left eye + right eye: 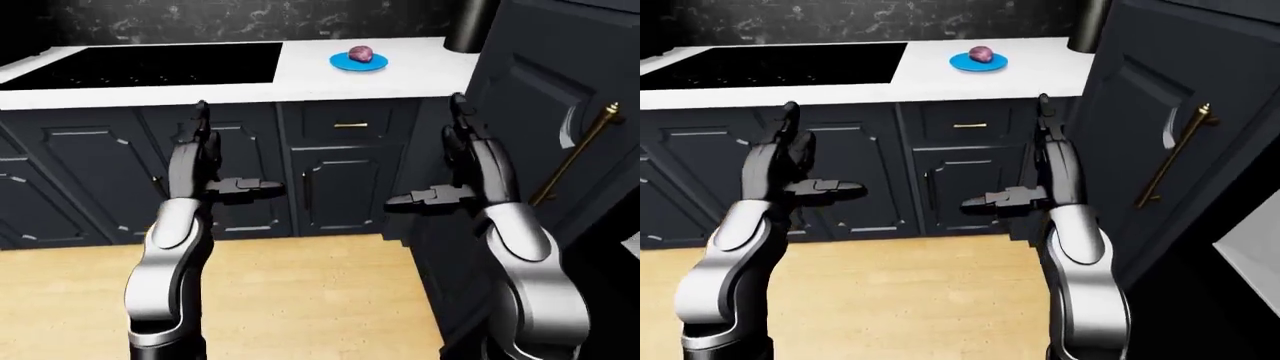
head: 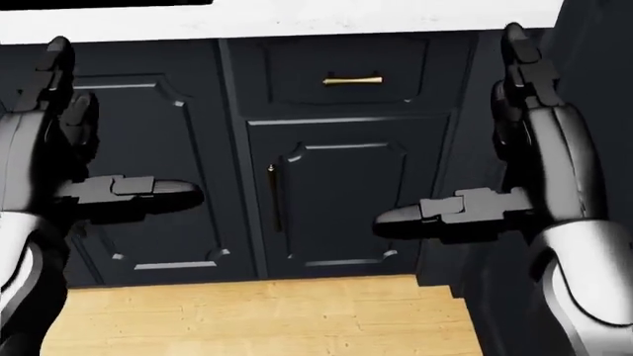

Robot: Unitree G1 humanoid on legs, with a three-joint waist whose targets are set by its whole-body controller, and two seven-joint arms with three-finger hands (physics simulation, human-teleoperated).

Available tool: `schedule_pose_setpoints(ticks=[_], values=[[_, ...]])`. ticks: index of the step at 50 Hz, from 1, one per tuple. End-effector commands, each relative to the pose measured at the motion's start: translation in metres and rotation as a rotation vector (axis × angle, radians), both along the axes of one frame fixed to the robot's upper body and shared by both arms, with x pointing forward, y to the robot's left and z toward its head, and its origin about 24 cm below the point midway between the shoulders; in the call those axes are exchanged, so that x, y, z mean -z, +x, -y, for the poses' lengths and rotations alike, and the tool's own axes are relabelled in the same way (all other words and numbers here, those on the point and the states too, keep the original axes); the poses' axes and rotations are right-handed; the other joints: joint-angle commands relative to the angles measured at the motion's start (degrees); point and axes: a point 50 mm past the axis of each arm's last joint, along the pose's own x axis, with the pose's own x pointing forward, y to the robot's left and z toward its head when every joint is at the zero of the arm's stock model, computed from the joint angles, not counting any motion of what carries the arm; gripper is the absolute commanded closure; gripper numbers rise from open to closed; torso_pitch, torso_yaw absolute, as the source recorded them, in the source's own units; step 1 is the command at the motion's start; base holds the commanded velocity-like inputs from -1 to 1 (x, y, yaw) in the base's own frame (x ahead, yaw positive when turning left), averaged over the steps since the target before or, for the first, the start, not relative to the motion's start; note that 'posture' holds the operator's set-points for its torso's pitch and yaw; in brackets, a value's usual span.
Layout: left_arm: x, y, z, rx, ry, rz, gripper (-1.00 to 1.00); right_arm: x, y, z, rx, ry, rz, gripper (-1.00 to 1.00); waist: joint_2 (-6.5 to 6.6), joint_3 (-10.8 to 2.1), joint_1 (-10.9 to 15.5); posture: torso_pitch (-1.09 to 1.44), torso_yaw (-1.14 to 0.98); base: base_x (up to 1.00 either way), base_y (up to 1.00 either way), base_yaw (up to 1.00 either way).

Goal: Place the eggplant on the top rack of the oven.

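No writing, label, brand, number or sign can be read in any of the three views.
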Motion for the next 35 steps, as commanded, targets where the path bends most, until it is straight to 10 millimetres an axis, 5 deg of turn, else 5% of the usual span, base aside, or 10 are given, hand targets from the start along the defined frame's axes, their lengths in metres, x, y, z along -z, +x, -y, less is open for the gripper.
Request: schedule_pose_setpoints(ticks=[1, 7, 11, 20, 22, 24, 25, 26, 28, 35], values=[[-0.020, 0.003, 0.003, 0.014, 0.012, 0.090, -1.00, -0.017, 0.000, 0.000, 0.000, -0.003, 0.078, -1.00, 0.01, -0.48, -0.2, 0.00, 0.00, 0.20, 0.00, 0.00], [-0.039, 0.014, 0.004, 0.013, 0.013, 0.113, -1.00, -0.031, 0.007, 0.004, 0.008, -0.012, 0.096, -1.00, 0.94, -0.23, -0.2, 0.00, 0.00, 0.26, 0.00, 0.00], [-0.041, 0.014, 0.005, 0.010, 0.004, 0.116, -1.00, -0.031, 0.006, 0.003, 0.003, -0.011, 0.096, -1.00, 4.95, -0.47, -0.4, 0.00, 0.00, 0.32, 0.00, 0.00], [-0.040, 0.011, 0.004, 0.007, 0.013, 0.111, -1.00, -0.034, 0.004, 0.005, 0.005, -0.017, 0.101, -1.00, 1.68, -0.61, 0.5, 0.00, 0.00, 0.33, 0.00, 0.00], [-0.040, 0.011, 0.004, 0.005, 0.013, 0.111, -1.00, -0.035, 0.003, 0.006, 0.006, -0.018, 0.100, -1.00, -0.24, -0.87, 0.9, 0.00, 0.00, 0.34, 0.00, 0.00], [-0.039, 0.013, 0.003, 0.006, 0.023, 0.110, -1.00, -0.036, 0.004, 0.005, 0.004, -0.017, 0.101, -1.00, -4.04, -1.88, 1.0, 0.00, 0.00, 0.34, 0.00, 0.00], [-0.039, 0.013, 0.003, 0.007, 0.029, 0.110, -1.00, -0.035, 0.004, 0.005, 0.004, -0.017, 0.101, -1.00, -1.39, -0.65, 0.3, 0.00, 0.00, 0.33, 0.00, 0.00], [-0.039, 0.012, 0.004, 0.008, 0.029, 0.110, -1.00, -0.035, 0.004, 0.005, 0.004, -0.016, 0.101, -1.00, -2.95, -0.31, 0.9, 0.00, 0.00, 0.34, 0.00, 0.00], [-0.038, 0.012, 0.004, 0.011, 0.027, 0.110, -1.00, -0.035, 0.005, 0.005, 0.000, -0.017, 0.101, -1.00, -2.59, -0.50, 0.1, 0.00, 0.00, 0.33, 0.00, 0.00], [-0.038, 0.011, 0.002, 0.009, 0.025, 0.111, -1.00, -0.035, 0.004, 0.003, -0.006, -0.017, 0.102, -1.00, 2.13, -0.19, -0.9, 0.00, 0.00, 0.33, 0.00, 0.00]])
